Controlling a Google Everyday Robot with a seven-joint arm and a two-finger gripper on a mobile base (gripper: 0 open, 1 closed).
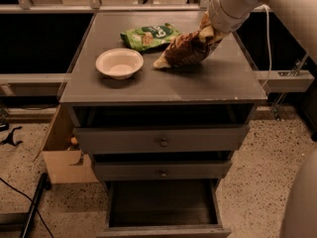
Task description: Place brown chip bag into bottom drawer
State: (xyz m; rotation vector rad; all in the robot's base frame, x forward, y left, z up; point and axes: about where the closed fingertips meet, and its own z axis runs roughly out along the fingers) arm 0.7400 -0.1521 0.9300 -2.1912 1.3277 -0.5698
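Observation:
The brown chip bag [184, 51] is over the back right of the grey cabinet top [198, 86]. Its right end is raised and its cream left tip hangs low near the surface. My gripper [207, 32] is at the bag's upper right end, shut on it, at the end of the white arm that comes in from the top right. The bag hides most of the fingers. The bottom drawer [163, 230] is pulled out at the foot of the cabinet, and its dark inside looks empty.
A green bag [148, 35] lies at the back of the top, just left of the brown bag. A white bowl [119, 63] stands at the left. Two knobbed drawers [162, 143] sit above the open one, slightly pulled out. A cardboard box [62, 165] stands left of the cabinet.

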